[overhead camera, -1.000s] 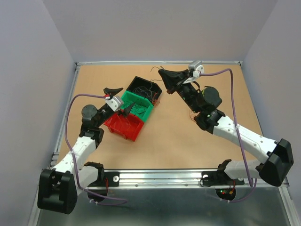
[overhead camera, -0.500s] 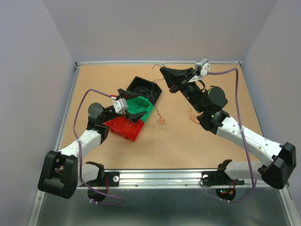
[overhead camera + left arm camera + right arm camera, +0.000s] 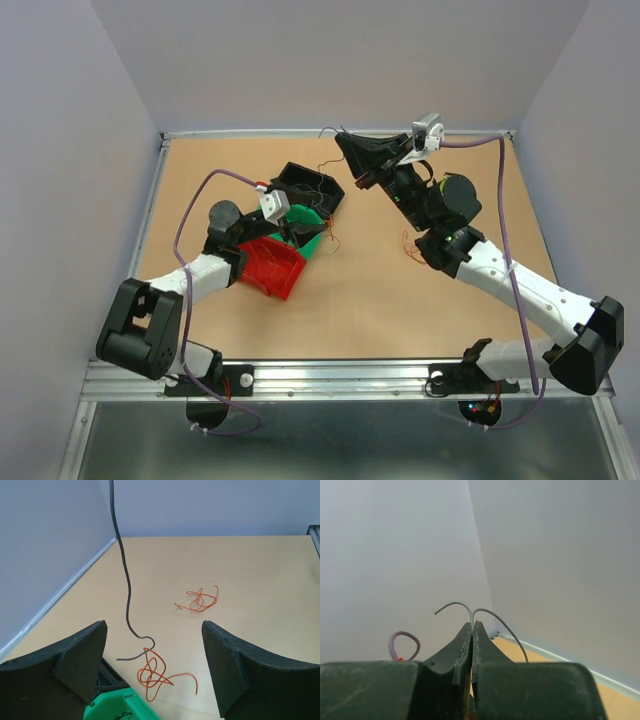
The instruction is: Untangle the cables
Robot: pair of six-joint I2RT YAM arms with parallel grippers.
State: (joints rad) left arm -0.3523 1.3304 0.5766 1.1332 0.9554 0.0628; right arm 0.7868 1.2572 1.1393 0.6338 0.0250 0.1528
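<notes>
My right gripper [image 3: 345, 143] is raised over the back of the table, shut on a thin black wire [image 3: 496, 617] that sticks out of its tips [image 3: 473, 625]. In the left wrist view the black wire [image 3: 125, 580] hangs down from above, and a red-orange tangle [image 3: 152, 672] is caught on its lower end, just beyond the green bin [image 3: 117, 707]. My left gripper [image 3: 154, 626] is open and empty, and it faces that tangle. In the top view the left gripper [image 3: 298, 222] is over the green bin [image 3: 305, 238].
A black bin [image 3: 305, 185], the green bin and a red bin [image 3: 268, 265] stand in a diagonal row at centre left. A second red-orange wire [image 3: 199, 600] lies loose on the table; it also shows by the right arm [image 3: 411, 246]. Walls enclose three sides.
My left gripper has reached to the right over the green bin. My right gripper has kept the black wire raised, and the orange tangle has shifted toward the bins.
</notes>
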